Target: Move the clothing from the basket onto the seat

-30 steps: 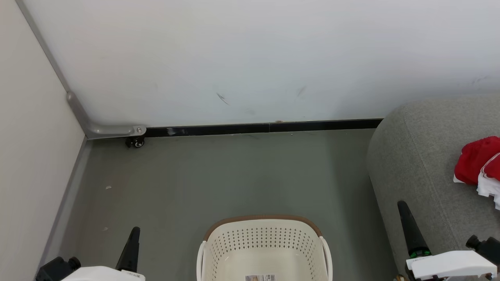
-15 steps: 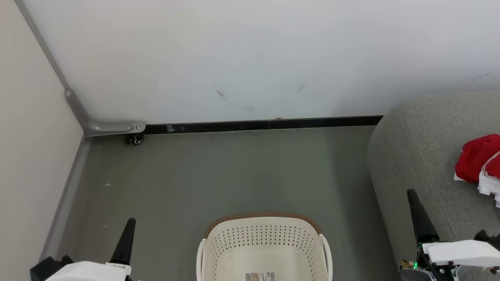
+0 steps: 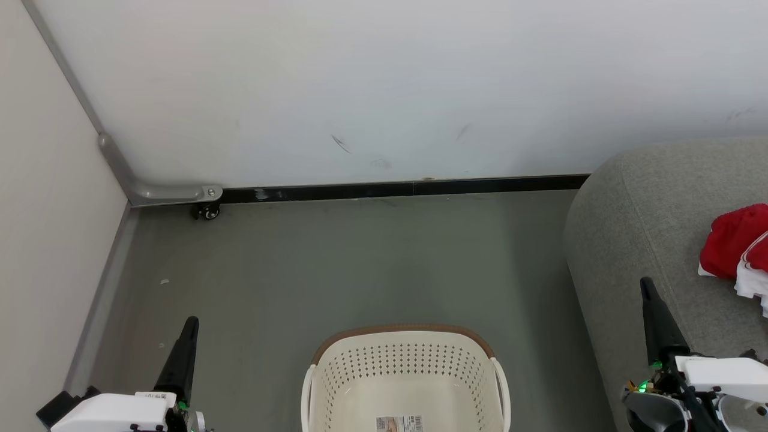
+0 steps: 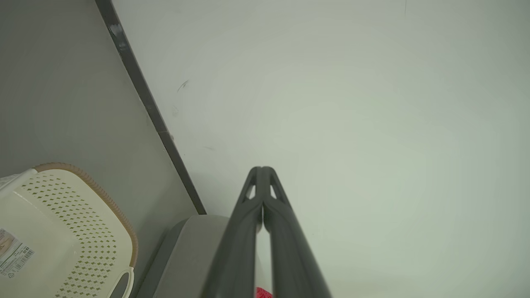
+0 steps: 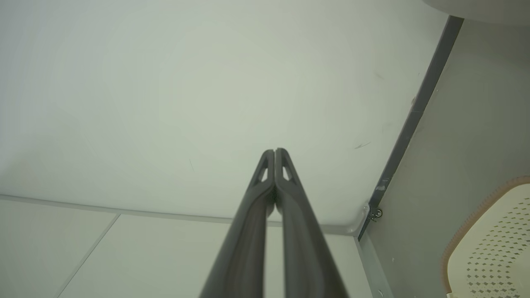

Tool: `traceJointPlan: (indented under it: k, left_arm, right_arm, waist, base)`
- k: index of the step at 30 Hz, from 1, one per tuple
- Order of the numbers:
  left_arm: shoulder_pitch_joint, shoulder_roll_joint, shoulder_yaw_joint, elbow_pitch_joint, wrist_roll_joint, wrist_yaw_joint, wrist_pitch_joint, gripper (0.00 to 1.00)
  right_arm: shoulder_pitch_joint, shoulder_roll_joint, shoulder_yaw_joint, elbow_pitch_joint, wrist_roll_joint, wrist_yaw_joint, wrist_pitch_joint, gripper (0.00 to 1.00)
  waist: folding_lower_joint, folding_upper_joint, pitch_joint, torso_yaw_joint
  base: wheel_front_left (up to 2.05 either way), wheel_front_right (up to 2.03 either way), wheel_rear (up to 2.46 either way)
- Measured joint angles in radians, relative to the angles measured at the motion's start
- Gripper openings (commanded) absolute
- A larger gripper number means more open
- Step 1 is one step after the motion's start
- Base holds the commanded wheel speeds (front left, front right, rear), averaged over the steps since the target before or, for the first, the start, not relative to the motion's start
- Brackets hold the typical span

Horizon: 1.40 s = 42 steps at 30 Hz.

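The cream basket [image 3: 408,366] with a brown rim stands on the floor at the bottom middle, holding nothing but a small label on its bottom. Red and white clothing [image 3: 737,246] lies on the grey seat [image 3: 648,240] at the right edge. My left gripper [image 3: 191,324] points up at the lower left, shut and holding nothing. Over the seat's front edge at the lower right, my right gripper [image 3: 646,283] is also shut and empty. The left wrist view shows its shut gripper [image 4: 261,169], the basket [image 4: 62,231] and the seat [image 4: 194,252]. The right wrist view shows its shut gripper [image 5: 274,151] against the wall.
A white wall [image 3: 384,90] with a black skirting [image 3: 396,191] runs across the back. A cream panel [image 3: 42,240] closes the left side, with a grey bracket and small caster [image 3: 207,213] at the corner. Grey floor [image 3: 336,270] lies between the basket and the wall.
Both grippers have risen in the head view, fingertips now higher. The head camera has tilted slightly, shifting the skirting and the seat up. Basket and clothing stay put.
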Motion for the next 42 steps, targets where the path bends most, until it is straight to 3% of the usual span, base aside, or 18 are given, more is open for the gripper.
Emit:
traceJointPlan:
  k: [8,42]
  left_arm:
    - [-0.010,-0.007,0.023,0.008,-0.081,-0.020,0.019,0.00]
    - [-0.018,-0.009,0.028,0.024,-0.085,-0.029,0.019,0.00]
  right_arm:
    - [-0.015,-0.006,-0.009,0.007,0.101,0.000,0.001,0.00]
    - [-0.016,-0.006,-0.019,0.015,0.100,0.000,0.010,0.00]
  waist:
    - [-0.0001,0.0000,0.003,0.000]
    - [-0.0003,0.0000,0.003,0.000]
  base:
    - [0.00,0.00,0.00]
    - [0.00,0.00,0.00]
